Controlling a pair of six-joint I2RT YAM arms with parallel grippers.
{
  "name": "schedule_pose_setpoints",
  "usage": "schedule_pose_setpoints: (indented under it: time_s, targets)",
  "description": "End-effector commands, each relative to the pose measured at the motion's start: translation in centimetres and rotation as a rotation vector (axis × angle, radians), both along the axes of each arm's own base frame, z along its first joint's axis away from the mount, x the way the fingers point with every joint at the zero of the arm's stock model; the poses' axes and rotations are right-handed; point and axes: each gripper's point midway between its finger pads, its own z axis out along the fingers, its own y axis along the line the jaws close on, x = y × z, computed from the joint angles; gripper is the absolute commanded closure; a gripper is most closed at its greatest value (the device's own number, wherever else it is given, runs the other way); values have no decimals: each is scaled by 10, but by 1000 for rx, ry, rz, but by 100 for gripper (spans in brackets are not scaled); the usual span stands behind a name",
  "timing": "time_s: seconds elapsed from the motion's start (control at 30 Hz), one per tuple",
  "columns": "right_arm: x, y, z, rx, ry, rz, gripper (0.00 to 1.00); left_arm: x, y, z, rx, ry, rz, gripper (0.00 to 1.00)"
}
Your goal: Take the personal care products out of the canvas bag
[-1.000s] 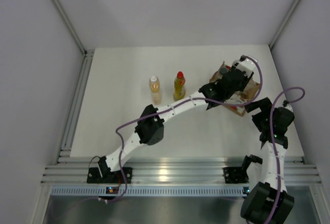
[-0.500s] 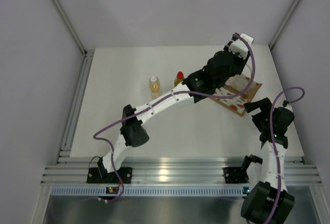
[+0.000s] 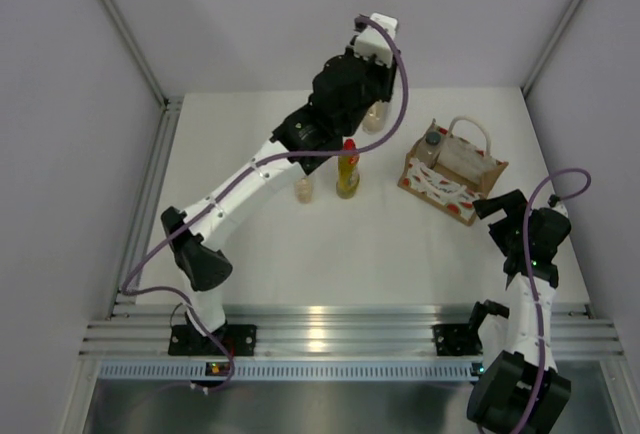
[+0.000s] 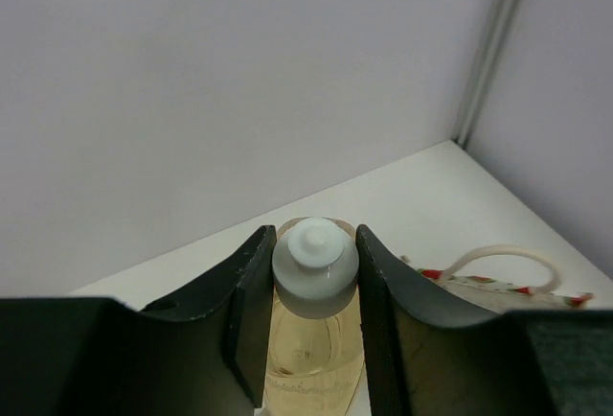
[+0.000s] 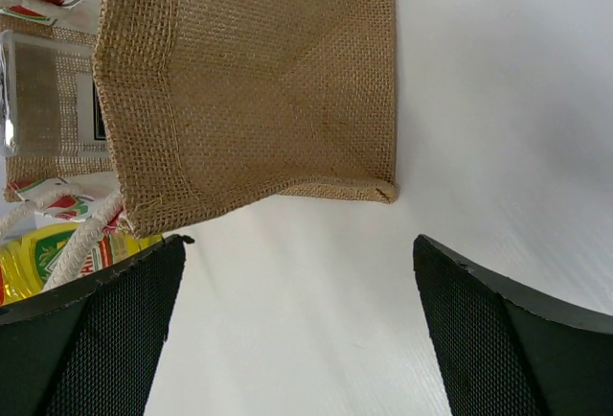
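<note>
I'm gripping an amber bottle (image 4: 316,339) at its cap in my left claw (image 4: 314,240), near the far edge, probably to stand it beside the other amber bottle (image 3: 348,169). The bag (image 3: 455,176) is sitting by the right edge, clear bottle (image 3: 433,142) inside. My right claw (image 5: 299,243) is hovering open beside it.

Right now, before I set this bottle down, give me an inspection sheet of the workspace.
Surface: white table, no marks seen.
Job's things: tan canvas bag with looped cream handles at the right, clear squarish bottle with dark grey cap inside; yellow bottle with red cap and amber bottle standing outside; second amber bottle with white cap held.
Clutter: nothing seen.
Grippers: left gripper shut on that cap; right gripper open, empty, facing the bag.
Cables: purple cable on each arm; the left one crosses above the yellow bottle.
Surroundings: pale walls, aluminium rails at the near edge.
</note>
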Motion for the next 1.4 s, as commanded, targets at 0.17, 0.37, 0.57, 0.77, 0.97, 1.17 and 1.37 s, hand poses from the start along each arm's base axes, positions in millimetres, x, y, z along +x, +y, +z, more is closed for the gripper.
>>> schedule_pose_setpoints:
  time_s: [0.17, 0.37, 0.57, 0.77, 0.97, 1.17, 1.37]
  targets:
    - [4, -9, 14, -38, -37, -15, 0, 32, 171, 69, -209, -95, 247, 100]
    - [4, -8, 12, -29, -32, -11, 0, 66, 263, 37, -222, -42, 406, 100]
    - [4, -8, 14, -36, -37, -9, 0, 83, 304, -10, -186, -23, 483, 100]
    - [5, -9, 15, -43, -40, -8, 1, 82, 312, -68, -173, 0, 522, 100]
    - [5, -8, 17, -45, -48, -4, 0, 72, 315, -98, -234, 2, 527, 100]
    - [5, -7, 19, -46, -53, 0, 1, 60, 318, -129, -246, 22, 530, 100]
    - [4, -6, 20, -39, -59, -1, 0, 50, 321, -155, -232, 32, 572, 100]
